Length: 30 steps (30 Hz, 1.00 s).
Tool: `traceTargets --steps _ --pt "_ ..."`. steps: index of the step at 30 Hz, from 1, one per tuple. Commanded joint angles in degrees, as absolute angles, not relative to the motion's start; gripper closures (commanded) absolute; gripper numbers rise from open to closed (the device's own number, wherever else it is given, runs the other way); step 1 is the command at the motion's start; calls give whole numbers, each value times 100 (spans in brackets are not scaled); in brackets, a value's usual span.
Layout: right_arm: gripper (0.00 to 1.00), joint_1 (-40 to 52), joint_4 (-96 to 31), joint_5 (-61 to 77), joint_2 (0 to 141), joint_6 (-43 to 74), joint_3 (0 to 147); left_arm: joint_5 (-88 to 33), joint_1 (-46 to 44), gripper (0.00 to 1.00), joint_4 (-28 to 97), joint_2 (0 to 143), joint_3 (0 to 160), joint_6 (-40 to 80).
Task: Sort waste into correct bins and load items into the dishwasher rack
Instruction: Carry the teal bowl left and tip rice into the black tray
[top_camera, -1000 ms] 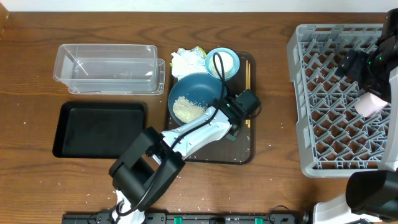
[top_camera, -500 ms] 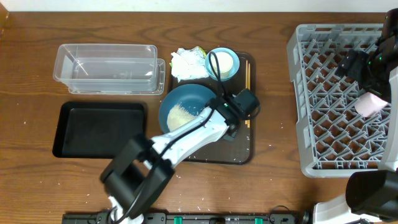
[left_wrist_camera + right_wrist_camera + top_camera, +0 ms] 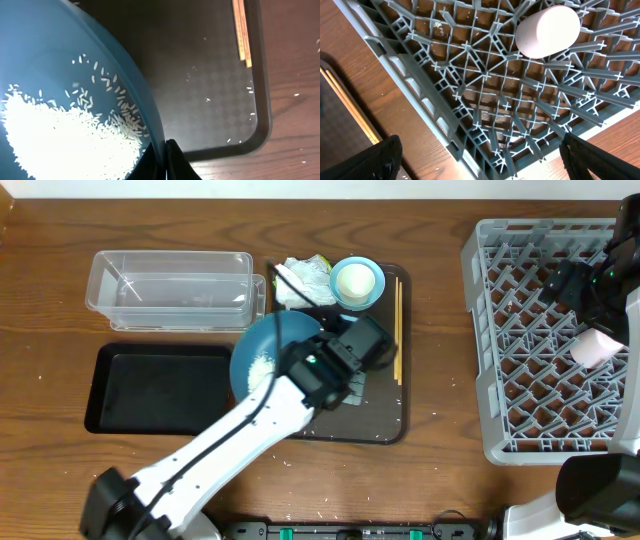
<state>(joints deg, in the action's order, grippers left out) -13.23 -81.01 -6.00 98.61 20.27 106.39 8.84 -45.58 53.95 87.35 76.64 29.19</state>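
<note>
The wrist view shows left hand (image 3: pixel 166 152) clamped onto the dark-blue bowl (image 3: pixel 55 45).

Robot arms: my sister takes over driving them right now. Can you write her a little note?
Left gripper: shut on the rim of the large dark-blue bowl, rice inside, held over the brown serving tray at its left edge, near the black tray.
Right gripper: open, above the dishwasher rack.
Done: the pink cup lies in the rack.
Left: rice and paper wad into the bins; the clear tub and black tray hold no waste. Then both bowls and the chopsticks into the rack; the small light-blue bowl is on the serving tray.
</note>
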Motion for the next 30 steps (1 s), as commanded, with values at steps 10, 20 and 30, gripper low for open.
traceTargets --steps 10,20,30 --pt "1 -1343 -8099 -617 9856 2056 10711 -620 -2532 94 5452 7972 7789 2847" --pt "1 -1343 -8103 -617 9856 2056 10711 -2823 -567 94 5290 7972 7616 2139" --pt "1 -1343 -8101 -617 9856 2056 10711 -5107 1079 94 5181 7975 7400 1527"
